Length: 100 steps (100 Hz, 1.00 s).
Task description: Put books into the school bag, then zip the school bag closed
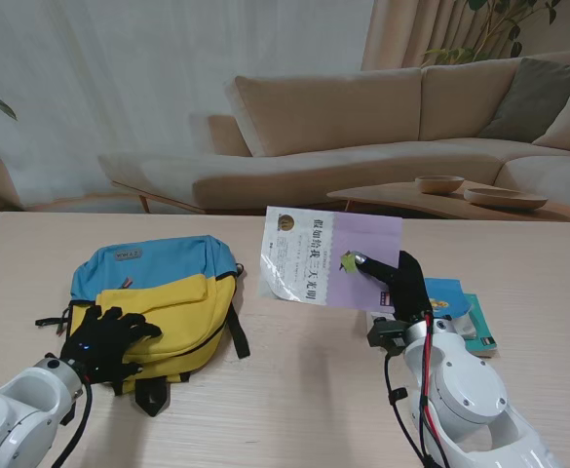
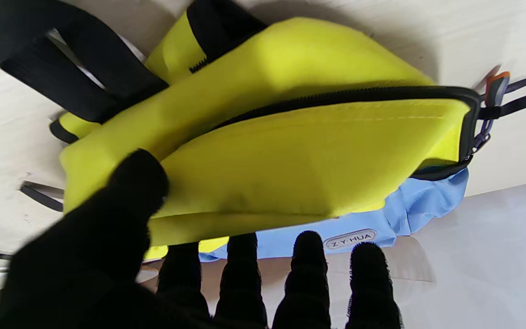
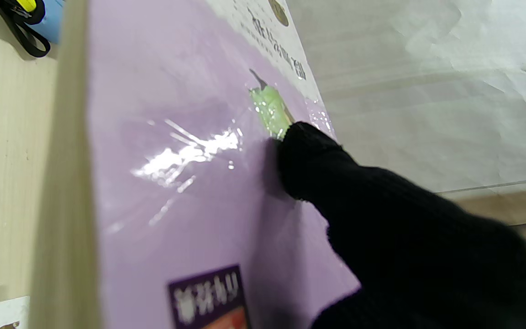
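Note:
A blue and yellow school bag (image 1: 168, 292) lies flat on the table at my left, its black zipper (image 2: 336, 98) running along the yellow front part. My left hand (image 1: 104, 343) in a black glove rests on the bag's near yellow corner, thumb (image 2: 135, 183) touching the fabric and fingers spread. My right hand (image 1: 401, 288) holds a purple and white book (image 1: 328, 258) lifted off the table, thumb (image 3: 308, 160) pressed on its glossy cover (image 3: 176, 160). More books (image 1: 460, 312), blue and green, lie on the table under that hand.
Black straps (image 1: 236, 336) trail from the bag toward me and to the right. Bare wooden table top (image 1: 294, 390) lies between the bag and the book stack. A sofa and a low table with bowls stand beyond the far edge.

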Tool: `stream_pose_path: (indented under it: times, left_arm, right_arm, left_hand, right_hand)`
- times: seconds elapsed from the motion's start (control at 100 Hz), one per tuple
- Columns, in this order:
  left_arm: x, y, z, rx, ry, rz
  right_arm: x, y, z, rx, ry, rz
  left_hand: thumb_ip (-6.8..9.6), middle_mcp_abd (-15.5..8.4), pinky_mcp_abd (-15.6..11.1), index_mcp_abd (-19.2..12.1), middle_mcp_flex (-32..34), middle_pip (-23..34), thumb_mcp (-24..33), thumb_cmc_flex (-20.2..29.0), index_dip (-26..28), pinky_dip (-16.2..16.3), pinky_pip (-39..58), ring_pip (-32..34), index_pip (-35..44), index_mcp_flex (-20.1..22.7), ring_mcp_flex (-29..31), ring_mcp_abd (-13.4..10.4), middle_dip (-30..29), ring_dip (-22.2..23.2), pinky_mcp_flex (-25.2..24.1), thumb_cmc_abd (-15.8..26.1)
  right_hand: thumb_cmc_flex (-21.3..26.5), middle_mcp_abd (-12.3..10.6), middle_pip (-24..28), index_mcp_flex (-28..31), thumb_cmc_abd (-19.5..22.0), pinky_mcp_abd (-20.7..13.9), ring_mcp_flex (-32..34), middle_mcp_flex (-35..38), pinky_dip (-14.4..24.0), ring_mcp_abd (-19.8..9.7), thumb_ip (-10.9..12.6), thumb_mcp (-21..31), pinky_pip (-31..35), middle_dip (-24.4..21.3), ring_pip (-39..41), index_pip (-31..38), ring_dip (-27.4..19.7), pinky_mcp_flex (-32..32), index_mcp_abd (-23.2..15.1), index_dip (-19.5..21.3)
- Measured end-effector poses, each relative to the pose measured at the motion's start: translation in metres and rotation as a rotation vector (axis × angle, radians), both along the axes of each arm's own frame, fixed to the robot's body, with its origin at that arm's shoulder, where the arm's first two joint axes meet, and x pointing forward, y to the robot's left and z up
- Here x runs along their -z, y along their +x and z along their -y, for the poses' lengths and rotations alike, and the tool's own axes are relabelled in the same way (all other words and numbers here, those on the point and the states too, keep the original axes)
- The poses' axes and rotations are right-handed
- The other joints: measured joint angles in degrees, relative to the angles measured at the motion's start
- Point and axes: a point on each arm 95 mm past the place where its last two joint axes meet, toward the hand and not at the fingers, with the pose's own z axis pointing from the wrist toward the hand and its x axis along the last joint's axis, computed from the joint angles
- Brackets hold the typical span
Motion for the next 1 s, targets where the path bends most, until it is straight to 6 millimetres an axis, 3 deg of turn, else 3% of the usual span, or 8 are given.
stream_pose_path:
  times: [0.09,0.19,0.29,0.44,0.61,0.74,1.0]
  left_arm:
    - [0.005,0.006,0.000,0.003,-0.041,0.088]
    - [0.008,0.010,-0.002,-0.008,-0.114,0.144]
    - [0.006,0.014,0.000,-0.030,-0.205,0.161]
    - [0.000,0.018,0.002,-0.039,-0.234,0.206]
    - [-0.011,0.021,0.004,-0.062,-0.293,0.258]
    - [-0.020,0.025,0.007,-0.080,-0.362,0.278]
    - [-0.043,0.033,0.016,-0.076,-0.461,0.258]
  right_arm:
    - [0.000,0.000,0.000,0.000,0.001,-0.002]
    - [0.001,0.000,0.000,-0.001,0.000,-0.003]
    - [0.001,0.000,0.001,-0.002,-0.004,-0.006]
    - [0.002,0.000,0.002,-0.019,-0.021,-0.020]
    - [0.002,-0.002,0.002,-0.089,-0.043,-0.035]
    - [0.002,-0.005,0.002,-0.135,-0.078,-0.058]
    - [0.005,-0.014,-0.002,-0.203,-0.142,-0.115]
  left_hand:
    - [0.00,0.0,-0.1,0.0,4.5,4.2,-0.5,5.1,4.3,0.1,4.7,4.1,10.2,2.8,1.7,0.0,3.0,1.9,0.6,2.0]
    - [0.00,0.9,1.0,-1.1,11.3,9.0,-12.2,17.5,8.1,0.1,13.8,9.8,20.4,10.0,6.1,1.4,8.1,3.8,2.2,2.6]
    - [0.00,1.4,2.8,-2.1,21.7,8.9,-18.7,23.7,10.8,0.1,22.3,16.7,24.5,17.6,12.8,3.1,19.5,6.3,5.4,3.9]
    - [0.00,3.4,4.4,-2.7,30.3,8.4,-20.6,25.1,13.3,0.3,31.7,25.5,24.9,20.4,18.8,6.0,25.9,9.8,9.6,4.0]
    - [0.00,5.7,7.2,-2.7,34.7,18.8,-20.5,25.2,16.4,2.7,41.0,36.7,24.9,20.5,26.3,9.9,25.6,13.8,16.4,3.9]
    - [0.00,5.7,10.1,-2.6,36.6,23.2,-20.5,25.2,18.4,5.5,44.0,41.2,24.5,20.5,31.0,10.7,23.0,14.4,21.3,3.8]
    - [-0.18,6.3,11.0,-1.1,36.7,27.5,-20.5,26.0,19.2,7.7,45.1,44.1,24.5,20.5,33.7,10.7,21.2,15.9,24.2,3.8]
  right_hand:
    - [0.0,0.0,0.0,0.0,0.0,0.0,0.0,0.0,0.0,0.0,0.0,0.0,0.0,0.0,0.0,0.0,0.0,0.0,0.0,0.0]
    - [0.0,0.0,0.0,0.0,0.0,0.0,0.0,0.0,0.0,0.0,0.0,0.0,0.0,0.0,0.0,0.0,0.0,0.0,0.0,0.0]
    - [0.0,0.0,0.0,0.0,0.0,0.0,0.0,0.0,0.0,0.0,0.0,0.0,0.0,0.0,0.0,0.0,0.0,0.0,0.0,0.0]
    - [0.0,0.0,0.0,0.0,0.0,0.0,0.0,0.0,0.0,0.0,0.0,0.0,0.0,0.0,0.0,0.0,0.0,0.0,0.0,0.1]
    - [0.0,0.0,0.0,0.0,0.0,0.0,0.0,0.0,0.0,0.1,0.0,0.0,0.0,0.0,0.0,0.0,0.0,0.0,0.1,0.1]
    - [0.0,0.1,0.0,0.0,0.0,0.4,0.0,0.0,0.0,0.3,0.0,0.0,0.0,0.0,0.0,0.0,0.0,0.0,0.1,0.1]
    - [0.0,0.4,0.0,0.0,0.0,0.5,0.0,0.0,0.0,0.4,0.0,0.0,0.0,0.0,0.1,0.0,0.0,0.2,0.1,0.1]
